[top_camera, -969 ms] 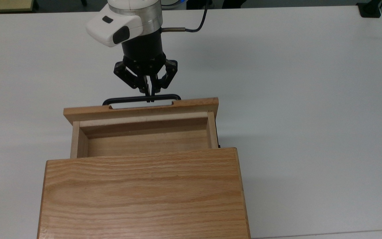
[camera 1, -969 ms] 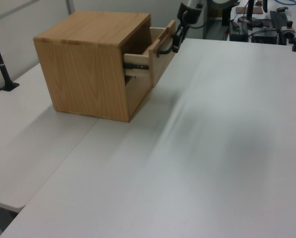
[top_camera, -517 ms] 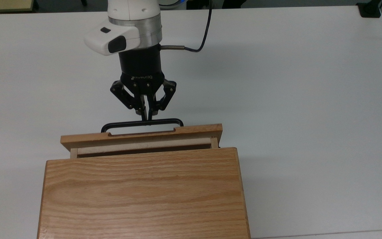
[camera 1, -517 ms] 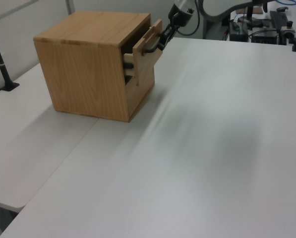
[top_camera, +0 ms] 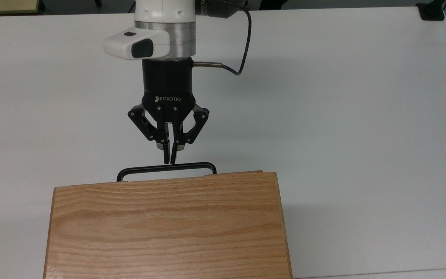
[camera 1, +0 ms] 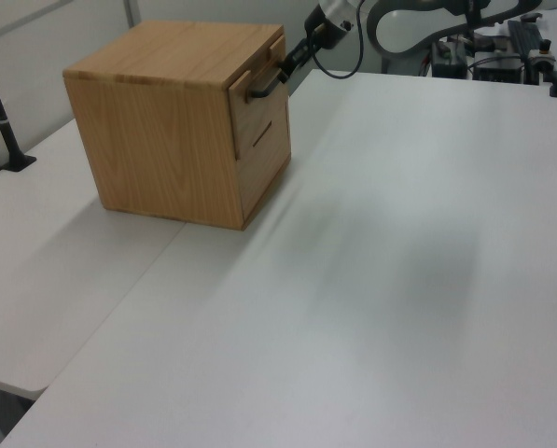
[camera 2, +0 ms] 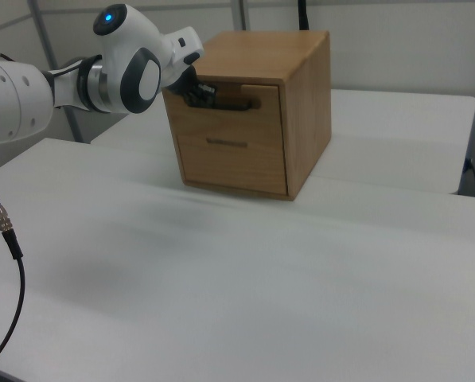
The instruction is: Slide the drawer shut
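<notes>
The drawer sits pushed into the oak cabinet, its front panel about flush with the cabinet face. From above, its black bar handle sticks out just past the cabinet's top edge. My gripper points at the middle of that handle, fingers shut together, with the tips at the bar and nothing between them. In the left view the gripper meets the handle at the cabinet's upper front. In the right view the gripper is against the drawer front.
A second drawer with a thin slot lies below, also shut. The white table spreads wide around the cabinet. My cable loops off the wrist. A black post stands at the left view's left, and equipment sits behind the table.
The drawer has slid from well open to fully inside the cabinet. My gripper followed it toward the cabinet, fingers staying shut at the handle.
</notes>
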### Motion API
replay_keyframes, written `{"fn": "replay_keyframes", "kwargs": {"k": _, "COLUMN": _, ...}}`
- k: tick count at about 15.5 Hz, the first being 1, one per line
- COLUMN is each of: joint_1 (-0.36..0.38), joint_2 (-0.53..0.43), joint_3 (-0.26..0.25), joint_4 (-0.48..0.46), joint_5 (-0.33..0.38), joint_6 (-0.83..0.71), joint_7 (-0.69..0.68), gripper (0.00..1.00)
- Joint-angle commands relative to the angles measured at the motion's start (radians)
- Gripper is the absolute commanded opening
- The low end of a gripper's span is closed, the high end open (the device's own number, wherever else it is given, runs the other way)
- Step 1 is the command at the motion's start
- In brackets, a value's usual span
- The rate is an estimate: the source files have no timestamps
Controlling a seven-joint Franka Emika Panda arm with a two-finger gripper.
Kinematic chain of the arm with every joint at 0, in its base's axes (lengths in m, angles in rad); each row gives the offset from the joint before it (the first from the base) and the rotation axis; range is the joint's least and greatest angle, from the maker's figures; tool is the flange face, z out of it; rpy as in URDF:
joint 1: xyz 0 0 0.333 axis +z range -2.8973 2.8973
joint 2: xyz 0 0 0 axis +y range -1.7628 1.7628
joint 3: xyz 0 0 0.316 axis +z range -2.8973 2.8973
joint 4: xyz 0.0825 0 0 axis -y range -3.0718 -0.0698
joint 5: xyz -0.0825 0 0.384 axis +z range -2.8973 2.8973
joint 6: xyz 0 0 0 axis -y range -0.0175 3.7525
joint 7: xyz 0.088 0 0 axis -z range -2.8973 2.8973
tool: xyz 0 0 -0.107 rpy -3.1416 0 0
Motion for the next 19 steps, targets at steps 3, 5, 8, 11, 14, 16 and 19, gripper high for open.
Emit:
{"fn": "replay_keyframes", "kwargs": {"k": 3, "joint_1": 0.001, "joint_2": 0.002, "joint_3": -0.008, "joint_4": 0.013, "joint_5": -0.029, "joint_6": 0.036, "joint_7": 0.023, "gripper": 0.11}}
{"fn": "replay_keyframes", "kwargs": {"k": 5, "joint_1": -0.001, "joint_2": -0.053, "joint_3": -0.006, "joint_4": -0.013, "joint_5": -0.025, "joint_6": -0.124, "joint_7": 0.015, "gripper": 0.11}}
{"fn": "replay_keyframes", "kwargs": {"k": 8, "joint_1": -0.001, "joint_2": -0.111, "joint_3": -0.003, "joint_4": -0.012, "joint_5": -0.002, "joint_6": -0.431, "joint_7": 0.007, "gripper": 0.11}}
{"fn": "replay_keyframes", "kwargs": {"k": 11, "joint_1": 0.004, "joint_2": -0.173, "joint_3": 0.002, "joint_4": -0.010, "joint_5": 0.049, "joint_6": -0.715, "joint_7": 0.007, "gripper": 0.27}}
{"fn": "replay_keyframes", "kwargs": {"k": 14, "joint_1": 0.007, "joint_2": -0.242, "joint_3": 0.002, "joint_4": -0.012, "joint_5": 0.052, "joint_6": -0.989, "joint_7": 0.006, "gripper": 0.68}}
{"fn": "replay_keyframes", "kwargs": {"k": 16, "joint_1": 0.010, "joint_2": -0.282, "joint_3": 0.002, "joint_4": -0.013, "joint_5": 0.040, "joint_6": -1.079, "joint_7": 0.016, "gripper": 0.88}}
{"fn": "replay_keyframes", "kwargs": {"k": 19, "joint_1": -0.001, "joint_2": -0.328, "joint_3": -0.004, "joint_4": -0.016, "joint_5": 0.040, "joint_6": -1.142, "joint_7": 0.016, "gripper": 1.00}}
